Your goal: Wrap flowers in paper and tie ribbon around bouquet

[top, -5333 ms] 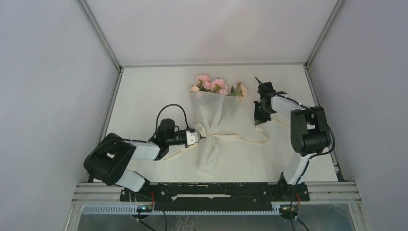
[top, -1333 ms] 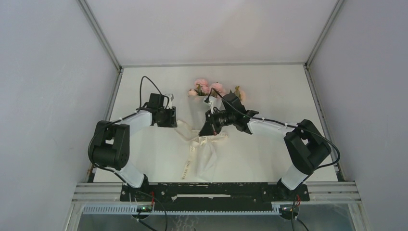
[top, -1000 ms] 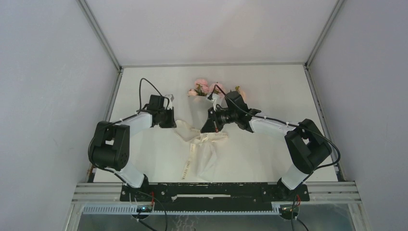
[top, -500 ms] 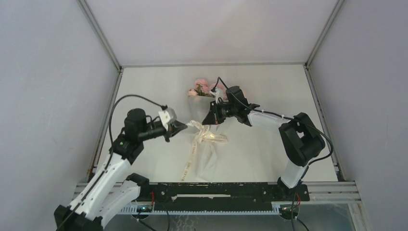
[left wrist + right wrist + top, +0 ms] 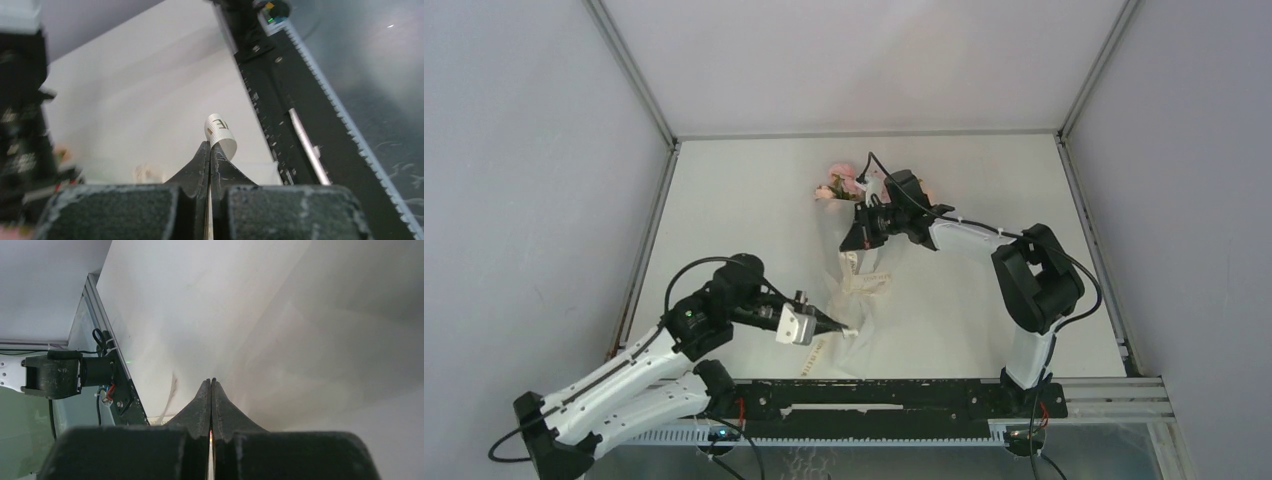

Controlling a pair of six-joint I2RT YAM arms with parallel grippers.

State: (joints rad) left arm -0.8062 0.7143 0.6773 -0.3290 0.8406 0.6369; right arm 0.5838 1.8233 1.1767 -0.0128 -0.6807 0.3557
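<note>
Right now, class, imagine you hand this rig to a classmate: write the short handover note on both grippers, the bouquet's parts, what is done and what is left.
Left gripper: shut on one end of the ribbon, beside the near end of the bouquet.
Right gripper: shut, over the bouquet's upper part; whether it pinches anything is unclear.
Things: the pink roses sit in the white paper cone, blooms toward the far side; the ribbon is bunched across its middle.
Done: flowers wrapped, ribbon brought to the bouquet's waist.
Left: probably pulling the tie tight; no finished knot can be made out.
</note>
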